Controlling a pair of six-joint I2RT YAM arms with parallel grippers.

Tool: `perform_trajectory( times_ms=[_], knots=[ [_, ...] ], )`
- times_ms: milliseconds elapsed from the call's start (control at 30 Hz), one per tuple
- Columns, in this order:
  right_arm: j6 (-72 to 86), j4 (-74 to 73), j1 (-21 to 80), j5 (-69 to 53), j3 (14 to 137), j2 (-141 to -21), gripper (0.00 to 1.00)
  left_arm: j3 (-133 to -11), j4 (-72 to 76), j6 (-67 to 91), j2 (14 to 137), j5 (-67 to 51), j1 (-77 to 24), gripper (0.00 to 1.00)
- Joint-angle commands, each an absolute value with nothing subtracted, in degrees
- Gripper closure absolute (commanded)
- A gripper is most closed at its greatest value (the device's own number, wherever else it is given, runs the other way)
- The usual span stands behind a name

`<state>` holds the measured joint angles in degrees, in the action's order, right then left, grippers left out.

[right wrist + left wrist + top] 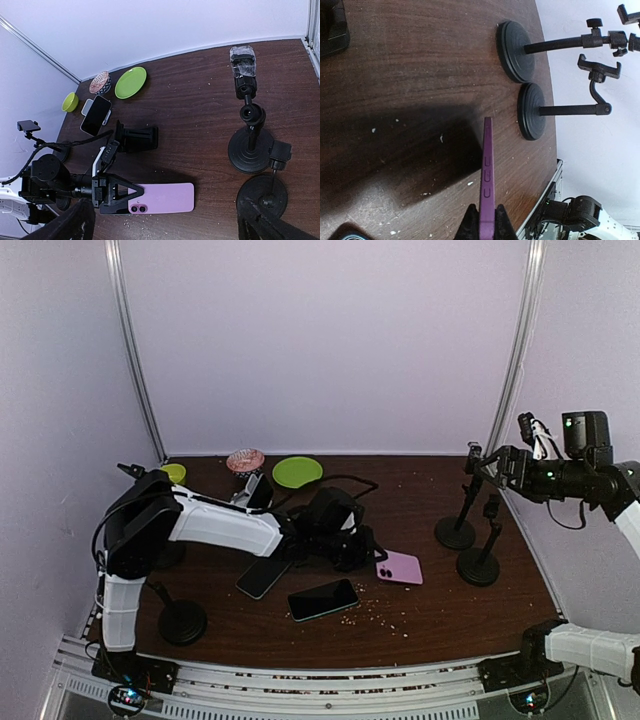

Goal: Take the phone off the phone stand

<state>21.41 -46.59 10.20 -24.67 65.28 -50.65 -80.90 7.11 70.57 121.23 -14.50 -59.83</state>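
Left wrist: left hand (484,220) pinches the pink phone (486,165) by its end; settle it flat on the surface (420,60) before releasing, clear of the phone stands (530,111) at one o'clock. Right hand (483,462) gapes empty.

The phone (399,567) is left of the stands (457,532), with the left tool (376,560) at its left end.

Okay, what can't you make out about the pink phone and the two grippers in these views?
- Top view: how the left gripper holds the pink phone is hidden under its own wrist.
- Left wrist view: the phone shows edge-on only, faces unseen; the bottom edge cuts off the fingers.
- Right wrist view: the open right gripper has blurred fingers, cut by the bottom edge.
- Any view: whether the phone touches the table is unclear.
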Motion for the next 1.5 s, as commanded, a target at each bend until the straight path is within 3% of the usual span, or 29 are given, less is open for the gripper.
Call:
perform_trajectory(
  times_ms=[0, 433, 1067, 1300, 1467],
  knots=[
    [21.98, -45.92, 10.06, -26.27, 65.62, -50.32, 0.00, -81.98, 13.67, 73.65, 123.40, -16.86, -60.53, 0.97],
    [25.15, -44.50, 10.12, -26.28, 63.75, -48.72, 0.00, -84.37, 6.75, 70.17, 123.74, -18.32, -61.45, 0.74],
    [24.42, -44.55, 10.20, -25.95, 62.67, -47.06, 0.00, -85.48, -14.15, 66.27, 118.63, -8.29, -63.98, 0.31],
    [23.10, -43.44, 10.20, -27.34, 61.55, -46.67, 0.00, -90.98, -25.80, 60.29, 116.73, -2.81, -64.96, 0.28],
    [22.25, -43.37, 10.20, -29.53, 61.77, -46.25, 0.01, -97.68, -44.77, 53.27, 112.64, 8.63, -66.07, 0.29]
  ],
)
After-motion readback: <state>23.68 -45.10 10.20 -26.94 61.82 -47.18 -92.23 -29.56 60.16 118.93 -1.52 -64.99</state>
